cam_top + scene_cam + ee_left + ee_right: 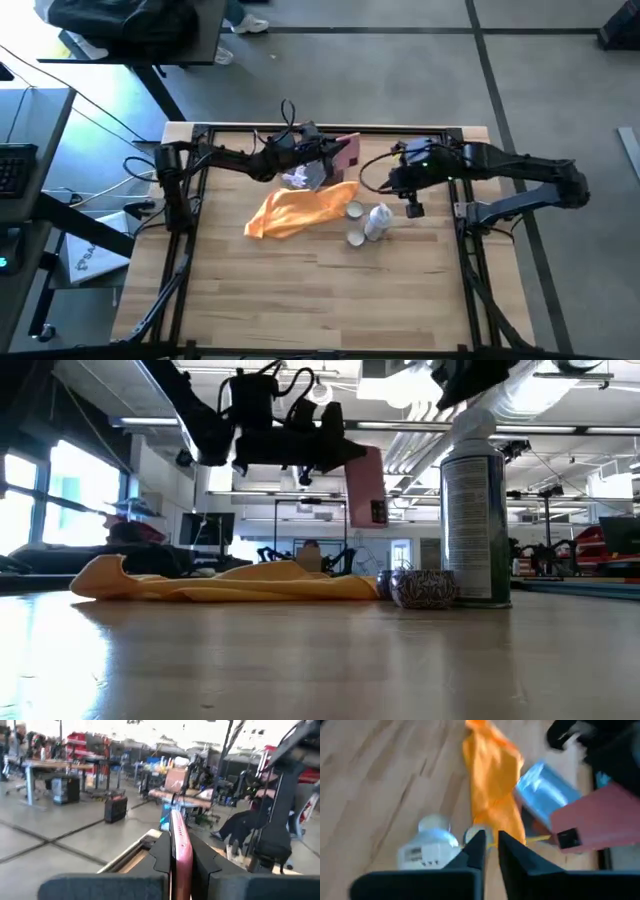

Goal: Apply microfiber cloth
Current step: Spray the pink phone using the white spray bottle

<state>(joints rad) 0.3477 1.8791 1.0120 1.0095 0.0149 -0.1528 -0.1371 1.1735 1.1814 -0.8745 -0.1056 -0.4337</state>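
Note:
The orange-yellow microfiber cloth (298, 210) (230, 582) (492, 775) lies crumpled on the wooden table, and no gripper touches it. My left gripper (330, 150) (180, 855) is above the table's far middle, shut on a flat pink slab (346, 152) (366, 485) (600, 817). A grey-blue packet (303, 178) (545, 790) lies beneath it, at the cloth's far edge. My right gripper (413, 208) (491, 845) hovers near the spray can (378, 220) (472, 520), fingers a narrow gap apart with nothing between them. My left gripper pinches the pink slab's two broad faces (181, 840) between its two fingers (162, 852). The fingers reach in roughly level from the table's left. The slab stands on edge and hangs below the fingers (368, 500), lifted clear of the table and the cloth.
The spray can stands upright right of the cloth. Two small round caps (354, 210) (357, 237) lie beside it. The near half of the table (320, 300) is bare wood. Metal frame rails (190, 200) run along the table's sides.

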